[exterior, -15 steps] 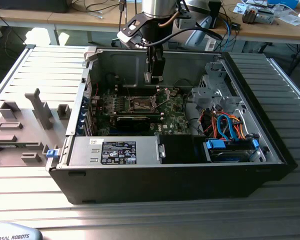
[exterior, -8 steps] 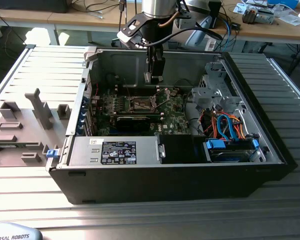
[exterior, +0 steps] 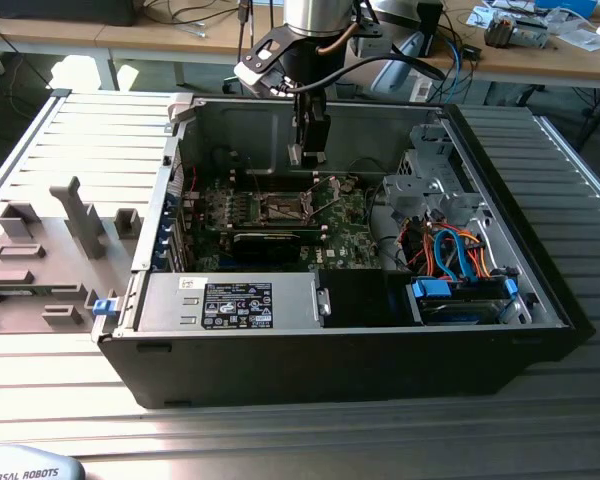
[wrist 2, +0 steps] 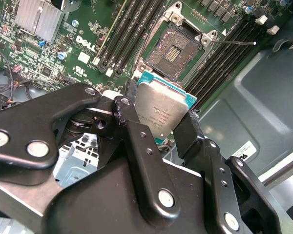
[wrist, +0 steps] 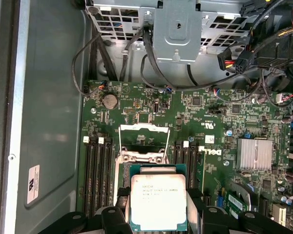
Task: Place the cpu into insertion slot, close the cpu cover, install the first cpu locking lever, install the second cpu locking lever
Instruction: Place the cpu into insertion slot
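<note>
Ribbed metal bench (exterior: 310, 430) carrying an open computer case (exterior: 280, 375), its motherboard (wrist: 210, 112) facing up. Over the board's middle hangs the gripper (exterior: 308, 150), clamped on two opposite edges of the cpu (wrist 2: 162, 109). The bare insertion slot (wrist 2: 176, 48) lies just beyond and below, with the cpu cover (wrist: 144, 127) raised. In the first wrist view the chip masks the slot's near edge, and the gap above it is hard to judge.

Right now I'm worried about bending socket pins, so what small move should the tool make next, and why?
Probably a slow lowering toward the insertion slot, checking alignment first. The tool grips the cpu by two edges, well above the board near the open slot, and the cpu cover stands raised, so nothing seems to block the way.
</note>
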`<state>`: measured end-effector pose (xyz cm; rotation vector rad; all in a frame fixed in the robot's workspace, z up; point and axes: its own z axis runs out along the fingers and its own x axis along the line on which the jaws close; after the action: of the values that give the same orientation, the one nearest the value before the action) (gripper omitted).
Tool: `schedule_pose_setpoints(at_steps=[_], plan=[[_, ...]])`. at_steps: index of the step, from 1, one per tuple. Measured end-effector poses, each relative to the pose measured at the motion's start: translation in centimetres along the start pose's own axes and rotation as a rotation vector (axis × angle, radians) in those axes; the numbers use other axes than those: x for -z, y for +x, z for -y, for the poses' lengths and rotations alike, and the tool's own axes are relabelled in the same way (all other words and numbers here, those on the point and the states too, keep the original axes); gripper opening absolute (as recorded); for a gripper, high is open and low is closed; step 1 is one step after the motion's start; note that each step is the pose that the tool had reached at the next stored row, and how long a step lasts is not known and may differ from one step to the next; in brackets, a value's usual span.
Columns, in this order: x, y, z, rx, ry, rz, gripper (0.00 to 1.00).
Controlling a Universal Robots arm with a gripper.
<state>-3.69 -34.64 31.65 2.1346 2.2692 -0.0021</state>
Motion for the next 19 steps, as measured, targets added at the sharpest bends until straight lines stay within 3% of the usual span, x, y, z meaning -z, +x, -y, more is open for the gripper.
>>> schedule_pose_setpoints(at_steps=[19], plan=[[-0.02, 0.0, 0.0, -0.091, 0.0018, 0.0015, 0.54]])
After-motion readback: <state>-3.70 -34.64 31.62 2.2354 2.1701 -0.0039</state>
